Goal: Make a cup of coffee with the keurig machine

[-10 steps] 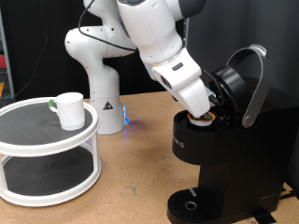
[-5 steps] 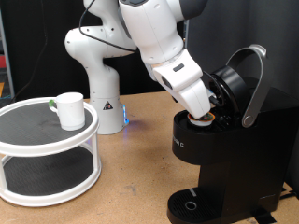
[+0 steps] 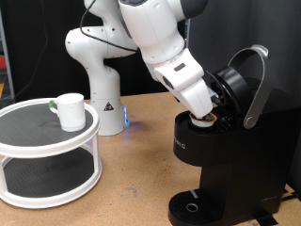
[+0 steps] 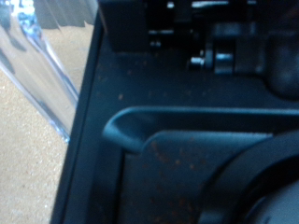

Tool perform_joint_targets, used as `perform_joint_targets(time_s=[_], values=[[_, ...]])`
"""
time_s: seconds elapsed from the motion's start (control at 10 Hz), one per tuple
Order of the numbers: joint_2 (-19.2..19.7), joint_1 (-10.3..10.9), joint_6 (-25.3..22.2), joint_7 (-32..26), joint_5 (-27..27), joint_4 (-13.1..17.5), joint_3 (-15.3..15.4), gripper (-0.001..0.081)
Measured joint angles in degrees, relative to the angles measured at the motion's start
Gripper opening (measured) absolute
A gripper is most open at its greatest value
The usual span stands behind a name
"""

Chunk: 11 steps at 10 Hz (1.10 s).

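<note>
The arm reaches down from the top of the exterior view, and its end effector (image 3: 201,115) is at the open brew chamber at the top of the keurig machine (image 3: 221,155). The fingertips are at the rim of the opening, with a coffee pod showing just below the gripper.

The machine stands at the table's (image 3: 141,160) right edge in the exterior view, close to the near right corner. Its silver-grey lid handle (image 3: 256,87) is swung up and back, the lid wide open. Low on the front, the round drip tray (image 3: 191,206) is bare of any mug.

The cup (image 3: 69,110), white with its green handle on the left, sits over by the table's left edge, upright on the top shelf of a round white two-tier stand (image 3: 47,155). It's well apart from the machine.

Behind, toward the table's far edge, stands the white robot base (image 3: 99,71), with a small blue light (image 3: 127,120) glowing low beside it.

The wrist view is nearly filled with dark moulded plastic of the machine's interior (image 4: 177,140), speckled with brown flecks, a curved ridge (image 4: 187,119) running across, and a clear plastic panel (image 4: 37,65) with tan table surface beyond.
</note>
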Motion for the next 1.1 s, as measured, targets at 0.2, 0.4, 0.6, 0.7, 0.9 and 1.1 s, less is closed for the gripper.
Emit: perform_joint_targets(time_s=[0.2,0.4,0.6,0.7,0.9,1.1], values=[[-0.91,0.00,-0.75,-0.09,1.33,0.24,0.00,0.0808],[-1.95,0.00,-1.89,-0.08,1.55,0.51,-0.05,0.0808],[-2.45,-0.02,-2.15,-0.02,1.55,0.52,-0.12,0.0808],[-2.48,-0.05,-2.33,-0.02,1.55,0.60,-0.18,0.0808],[-2.60,-0.30,-2.32,0.06,1.21,0.75,-0.34,0.0808],[-2.69,-0.47,-2.32,0.05,1.14,0.70,-0.36,0.0808]])
